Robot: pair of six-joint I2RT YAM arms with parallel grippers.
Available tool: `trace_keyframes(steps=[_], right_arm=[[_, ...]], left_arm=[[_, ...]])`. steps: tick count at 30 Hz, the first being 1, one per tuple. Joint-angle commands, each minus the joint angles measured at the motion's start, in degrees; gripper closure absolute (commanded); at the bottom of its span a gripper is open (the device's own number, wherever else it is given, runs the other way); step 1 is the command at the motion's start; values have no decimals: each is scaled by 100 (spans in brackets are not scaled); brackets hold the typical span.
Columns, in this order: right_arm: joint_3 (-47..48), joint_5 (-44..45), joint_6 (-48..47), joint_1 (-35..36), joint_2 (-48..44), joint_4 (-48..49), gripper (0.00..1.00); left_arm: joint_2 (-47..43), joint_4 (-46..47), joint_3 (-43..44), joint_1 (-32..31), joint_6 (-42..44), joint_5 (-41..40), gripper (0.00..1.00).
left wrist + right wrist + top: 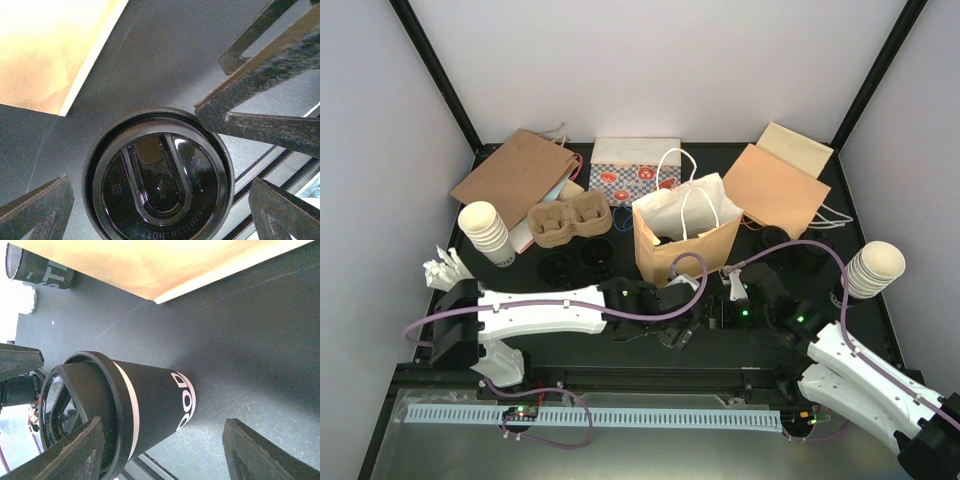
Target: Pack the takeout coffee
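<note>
- The takeout coffee cup stands on the dark desk, just in front of the open brown paper bag; both tools are around it.
- Most likely fault: a tip-over; the right tool is partly spread and grips nothing; one finger sits at the lid end, though I cannot tell whether it touches, and the other is well clear of the wall; closing from here, the near finger would push the top before the far one arrives, and the cup may topple or skid.
- A hold on the lid rather than the body could pop the lid, or let the cup slip on the lift; lower on the wall looks safer.
- The left tool hangs above the same cup, jaws spread wide and empty; a dark finger, seemingly the other arm's, meets the lid rim in that view; two tools this close may knock each other or the cup.
- Further out, the bag is light and near; a swing of either arm could crumple its mouth or shove it.
- Orientation: upright, lid up, base on the desk; the long axis is vertical, since the left wrist view looks straight down on the lid; the right wrist view shows it sideways, and I judge that its camera is rolled; the white lettering on the wall faces that camera.
</note>
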Motion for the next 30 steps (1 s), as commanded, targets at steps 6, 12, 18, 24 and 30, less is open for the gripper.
trace_keyframes(steps=[6,12,18,24,30], right_arm=[[29,-44,-89,-35,-35,39,33],[2,-97,-107,-35,-10,58,33],[9,-143,-128,-35,7,4,33],[-29,-303,-143,-38,-1,-105,33],[-118,-592,-164,-37,-31,-119,34]], left_arm=[[301,-336,305,-28,-317,-151,6],[367,-332,318,-28,-301,-148,9],[430,-441,396,-28,-308,-182,14],[401,-428,383,-28,-280,-178,18],[461,-392,384,-26,-247,-92,20]])
